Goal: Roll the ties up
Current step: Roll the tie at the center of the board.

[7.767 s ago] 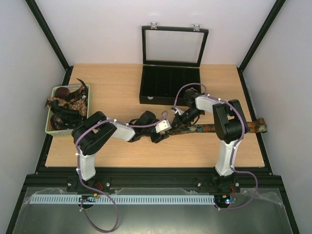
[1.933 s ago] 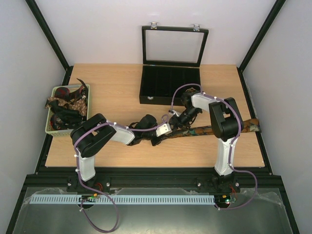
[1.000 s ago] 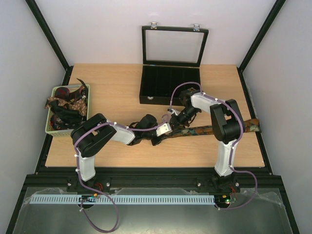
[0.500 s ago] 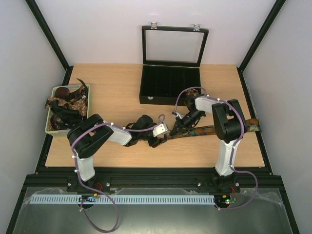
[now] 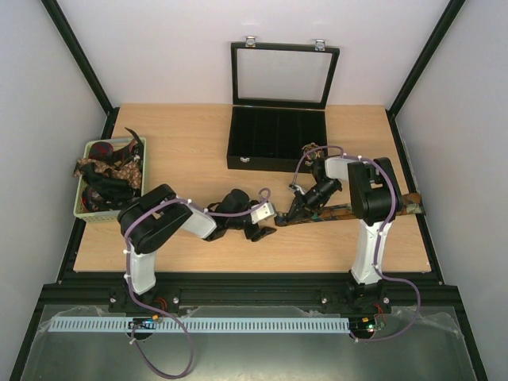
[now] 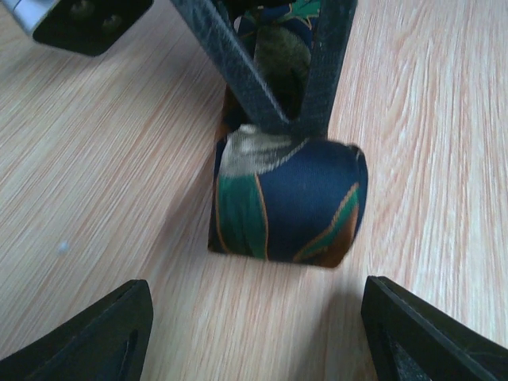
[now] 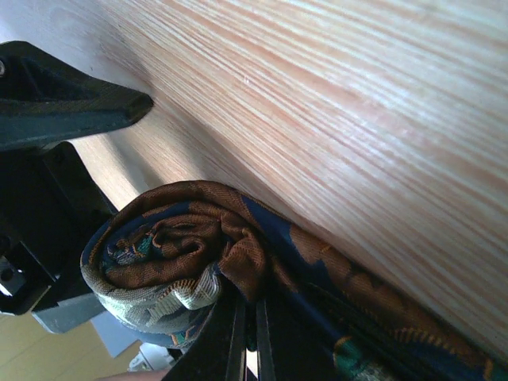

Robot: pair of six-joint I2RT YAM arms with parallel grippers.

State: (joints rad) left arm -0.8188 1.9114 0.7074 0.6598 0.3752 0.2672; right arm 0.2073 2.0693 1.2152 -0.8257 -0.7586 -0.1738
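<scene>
Tie (image 5: 406,204) tail lies toward right edge; rolled end (image 6: 290,198) mid-table | right gripper (image 7: 246,305) nearer; pinches tie just behind it | left gripper (image 6: 254,290) spread; faces it, just short

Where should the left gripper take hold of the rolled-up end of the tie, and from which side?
Probably grip the roll by its two side ends, coming low from its free front. The right gripper pinches it from behind, where the unrolled tie runs off, and the open left gripper faces it squarely.
</scene>
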